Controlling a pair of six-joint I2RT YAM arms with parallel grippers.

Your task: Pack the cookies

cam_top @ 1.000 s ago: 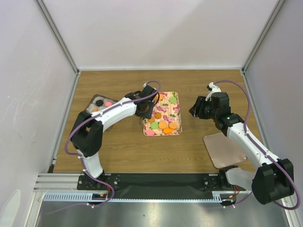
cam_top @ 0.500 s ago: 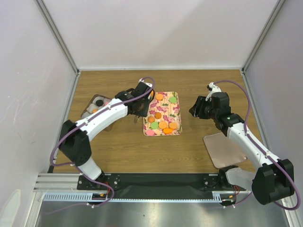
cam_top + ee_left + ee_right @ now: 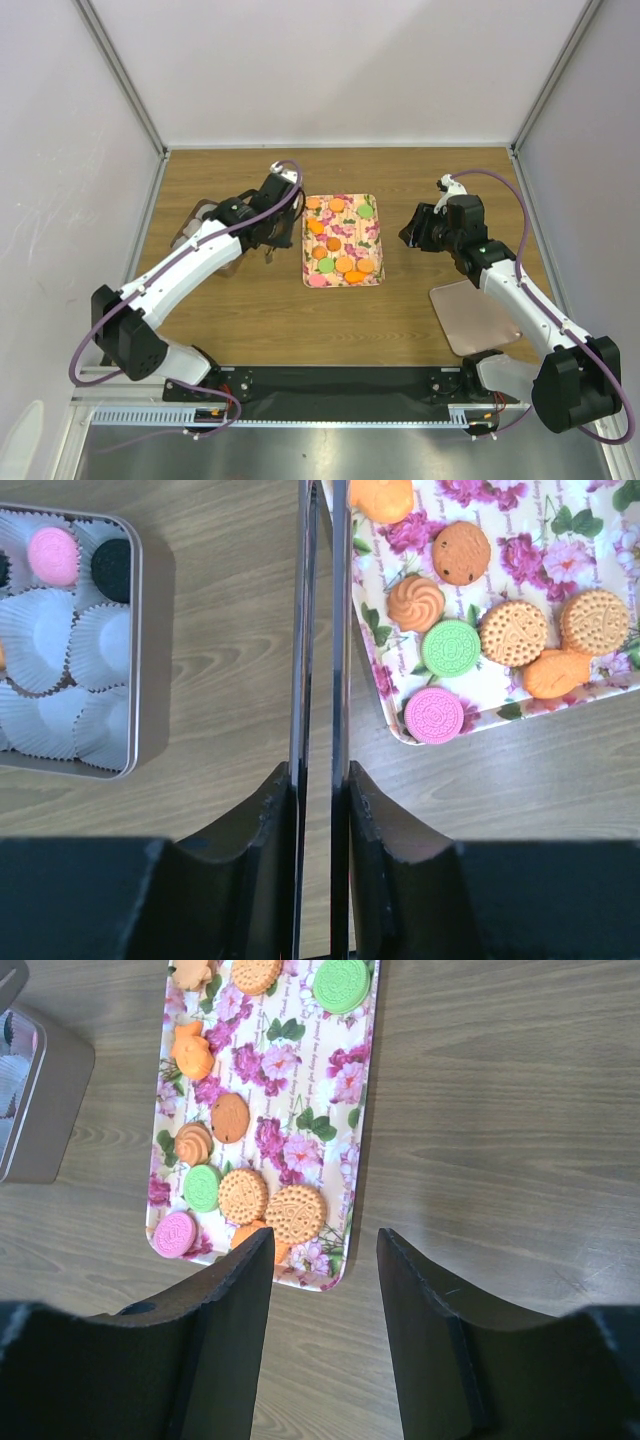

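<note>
Steel-grey blades [image 3: 305, 630], thin and paired like tongs, are pinched by the left gripper [image 3: 320, 780], its fingers narrowed onto their outer faces. They run straight out from the fingers over the table [image 3: 480, 1110], between tin [image 3: 135, 630] and tray [image 3: 600, 540]. The right gripper [image 3: 323, 1250] hangs about half open, holding nothing, above the table just beside the tray. Most cookies [image 3: 452, 647] lie flat on the tray, spread along its length, which runs away from the arms. One pink [image 3: 53, 555], two black and one orange sit in the tin's paper cups [image 3: 40, 630].

Floral tray [image 3: 540, 535] (pink, green cookies [image 3: 452, 647])
</note>
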